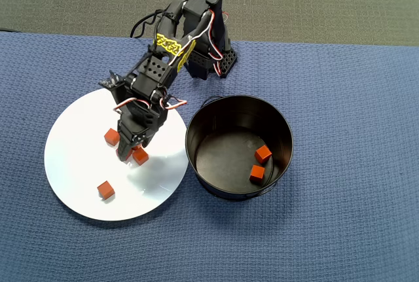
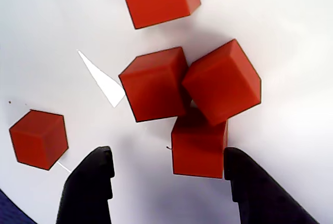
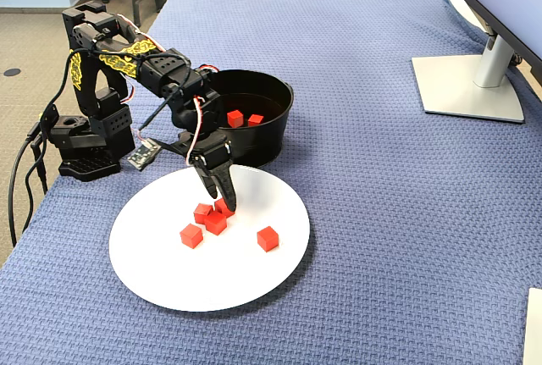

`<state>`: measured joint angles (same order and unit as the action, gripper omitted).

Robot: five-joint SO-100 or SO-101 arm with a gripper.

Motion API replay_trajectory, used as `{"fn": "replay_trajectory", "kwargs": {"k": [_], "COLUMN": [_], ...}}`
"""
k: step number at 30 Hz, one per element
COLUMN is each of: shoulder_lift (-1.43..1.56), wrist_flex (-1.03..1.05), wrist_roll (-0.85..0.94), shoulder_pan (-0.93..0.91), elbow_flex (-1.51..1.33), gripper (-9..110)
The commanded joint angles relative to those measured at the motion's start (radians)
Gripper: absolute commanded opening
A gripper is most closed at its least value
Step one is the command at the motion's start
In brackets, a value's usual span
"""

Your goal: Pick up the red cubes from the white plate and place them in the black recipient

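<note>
Two cubes delivered: two red cubes lie on the floor of the black recipient, toward its right wall in the overhead view; one sits at.
Cubes left: several more rest on the white plate; the wrist view shows five on it, three of them bunched and touching.
Why bunched: the touching trio leaves little free space around any one cube, so a clean grasp looks awkward, in my judgement.
Plate position: on the blue cloth toward the bench's left edge in the overhead view, its rim just beside the recipient, which keeps the carry short.
Stray cube: one cube sits apart from the others, nearer the plate's lower rim in the overhead view.
Gripper: the gripper hangs low over the cluster, jaws apart, with the nearest cube between the fingertips and close to the right finger in the wrist view.
Arm pose: base near the bench's far edge in the overhead view, arm folded forward and down, wrist pitched steeply toward the plate.
Step in hand: probably lining up to close on that nearest cube.
</note>
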<state>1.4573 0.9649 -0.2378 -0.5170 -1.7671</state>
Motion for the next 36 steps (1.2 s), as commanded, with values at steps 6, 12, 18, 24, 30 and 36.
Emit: {"fn": "replay_trajectory", "kwargs": {"k": [6,12,18,24,30,36], "shoulder_lift": [-0.052,-0.130,-0.219,-0.245,-0.252,-0.252], "wrist_flex": [0.080,0.158,0.192,0.201,0.222,0.227], "wrist_roll": [0.002,0.003,0.006,0.029,0.054,0.046], "shoulder_pan": [0.041,0.044,0.040,0.040,0.043,0.037], "elbow_flex": [0.124,0.209,0.305,0.336,0.348,0.348], "gripper": [18,18,16,13,2,0]}}
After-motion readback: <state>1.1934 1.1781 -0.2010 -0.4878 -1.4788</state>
